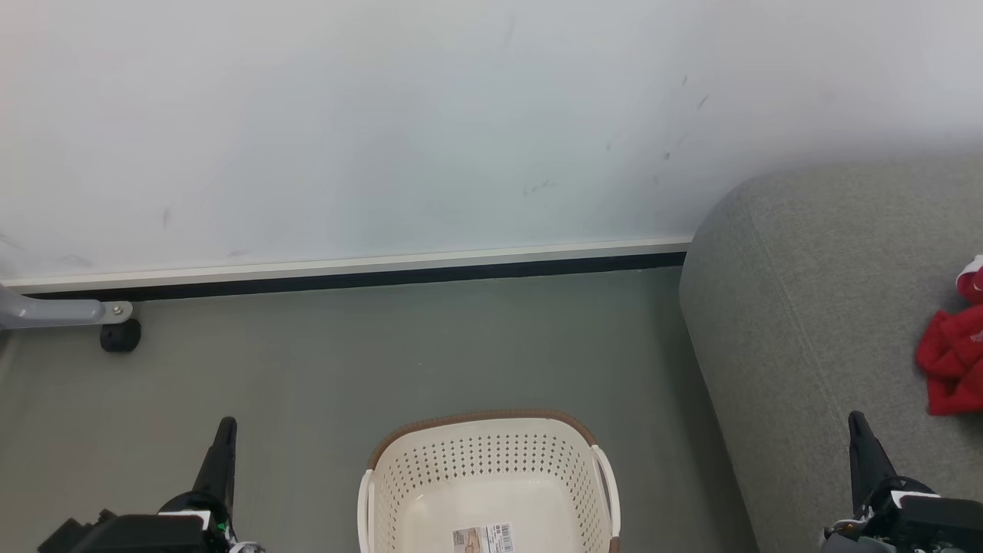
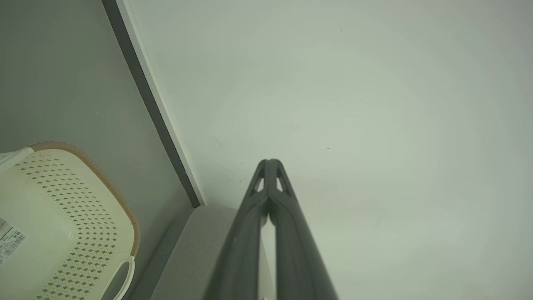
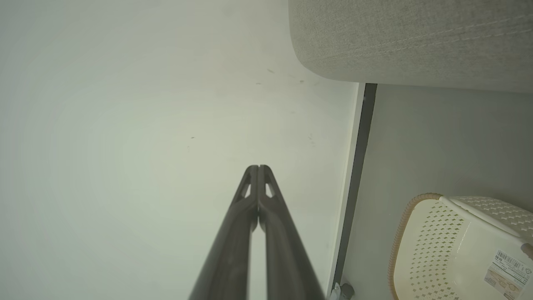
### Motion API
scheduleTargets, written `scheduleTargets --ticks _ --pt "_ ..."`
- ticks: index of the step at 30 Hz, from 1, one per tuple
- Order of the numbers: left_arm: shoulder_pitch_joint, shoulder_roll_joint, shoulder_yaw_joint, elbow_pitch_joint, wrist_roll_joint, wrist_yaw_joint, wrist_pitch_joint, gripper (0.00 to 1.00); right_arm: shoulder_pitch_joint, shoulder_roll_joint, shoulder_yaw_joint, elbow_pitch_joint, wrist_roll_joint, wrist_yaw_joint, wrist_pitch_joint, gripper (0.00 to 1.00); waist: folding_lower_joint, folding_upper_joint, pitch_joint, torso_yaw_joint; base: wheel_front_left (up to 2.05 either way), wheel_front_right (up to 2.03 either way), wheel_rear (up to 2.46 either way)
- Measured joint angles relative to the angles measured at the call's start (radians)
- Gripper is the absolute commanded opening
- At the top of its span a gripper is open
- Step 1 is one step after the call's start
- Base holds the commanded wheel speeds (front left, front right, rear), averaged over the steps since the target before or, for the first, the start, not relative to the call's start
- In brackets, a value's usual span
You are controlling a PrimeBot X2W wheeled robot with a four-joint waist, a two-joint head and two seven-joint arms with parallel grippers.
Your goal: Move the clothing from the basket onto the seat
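Two pieces perhaps: crumpled clothing (image 1: 952, 361), woven grey seat (image 1: 806, 307).

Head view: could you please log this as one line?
cream-white plastic basket: visible floor bare | red fabric clothing: on grey woven seat | left gripper: shut | right gripper: shut

The left gripper (image 1: 224, 432) at the head view's lower left and the right gripper (image 1: 858, 427) at its lower right point upward, each with its fingers pressed together tip to tip
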Motion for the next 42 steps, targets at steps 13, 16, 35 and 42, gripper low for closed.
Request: scheduleTargets --ticks 13,16,35,42 --pt "0.0 0.0 0.0 0.001 0.0 0.0 0.0 0.0 0.0 0.0 0.0 0.0 0.0 0.003 0.0 0.0 0.0 0.0 0.0 0.0 0.0 0.0 0.0" --pt "0.0 0.0 0.0 0.001 0.0 0.0 0.0 0.0 0.0 0.0 0.0 0.0 0.0 0.003 0.0 0.0 0.0 0.0 0.0 0.0 0.0 0.0 0.0" --pt "0.0 0.0 0.0 0.002 0.0 0.0 0.0 0.0 0.0 0.0 0.0 0.0 0.0 0.003 0.0 0.0 0.0 0.0 0.0 0.0 0.0 0.0 0.0" --pt "0.0 0.0 0.0 0.002 0.0 0.0 0.0 0.0 0.0 0.0 0.0 0.0 0.0 0.003 0.0 0.0 0.0 0.0 0.0 0.0 0.0 0.0 0.0"
